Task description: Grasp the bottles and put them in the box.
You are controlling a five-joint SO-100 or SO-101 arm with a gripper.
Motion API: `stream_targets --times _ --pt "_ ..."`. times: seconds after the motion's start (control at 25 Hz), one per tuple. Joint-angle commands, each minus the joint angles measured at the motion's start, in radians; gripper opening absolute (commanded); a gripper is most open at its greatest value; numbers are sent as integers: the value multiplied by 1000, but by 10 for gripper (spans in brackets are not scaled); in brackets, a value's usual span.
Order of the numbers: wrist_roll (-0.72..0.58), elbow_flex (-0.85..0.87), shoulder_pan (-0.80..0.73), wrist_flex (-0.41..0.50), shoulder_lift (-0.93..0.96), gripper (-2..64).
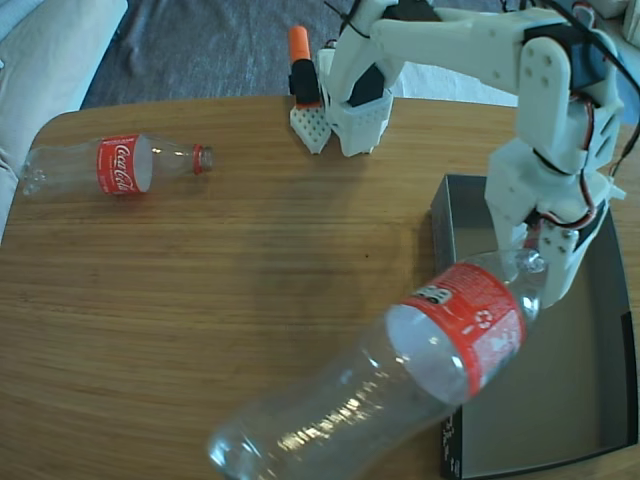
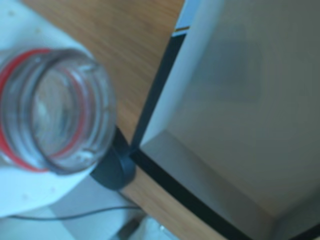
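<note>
Wooden tabletop (image 1: 260,280) runs across the fixed view. One bottle (image 1: 110,165) lies on its side at far left. Another bottle (image 1: 400,370) hangs tilted, its neck clamped by the closed gripper (image 1: 535,270) over the box's (image 1: 590,400) left wall, its open mouth (image 2: 50,120) at the left of the wrist view.

In the fixed view the gripper's (image 1: 535,275) fingertips are hidden behind the neck of the held bottle (image 1: 400,370), the box (image 1: 600,400) is cut off at the right and bottom edges, and in the wrist view the bottle's mouth (image 2: 52,117) is blurred and cropped at the left.
</note>
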Motion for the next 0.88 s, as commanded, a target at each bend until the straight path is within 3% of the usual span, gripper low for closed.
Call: stream_targets --times 0.0,0.24,0.64,0.84 --pt "-72 -46 -32 67 64 -4" --pt "-225 74 -132 67 83 -4" --pt "-230 178 -308 67 83 -4" --pt "-374 184 -314 67 81 -4"
